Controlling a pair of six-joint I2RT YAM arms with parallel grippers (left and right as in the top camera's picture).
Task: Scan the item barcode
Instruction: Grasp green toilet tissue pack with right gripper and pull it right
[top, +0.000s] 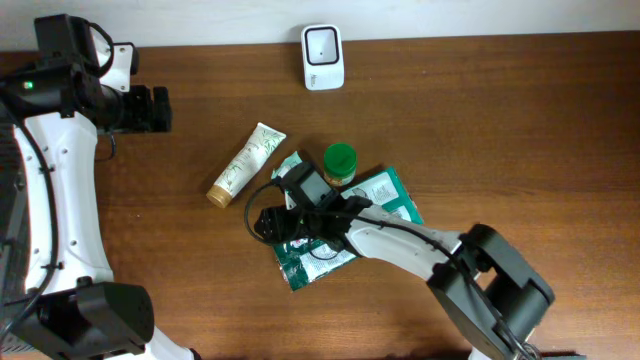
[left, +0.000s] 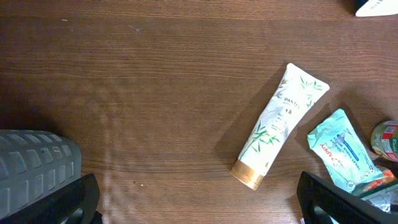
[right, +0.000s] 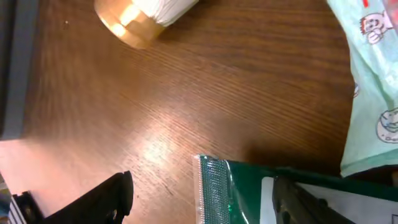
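The green packet (top: 300, 268) is lying flat on the wooden table (top: 520, 120), directly under the right gripper (top: 266, 222). In the right wrist view its silvery sealed edge (right: 214, 190) is sitting between the two fingers, which are standing apart; the left-hand finger (right: 115, 193) is resting clear of the packet, so nothing is being grasped. A pale wipes pack (right: 373, 87) is lying just beside the packet, and a green-lidded jar (top: 339, 163) is standing just beyond it. A white tube (top: 245, 165) is lying near the packet's left. The white scanner (top: 323, 57) is sitting well beyond the packet. The left gripper (top: 150, 108) is hovering far left of the packet, released and empty.
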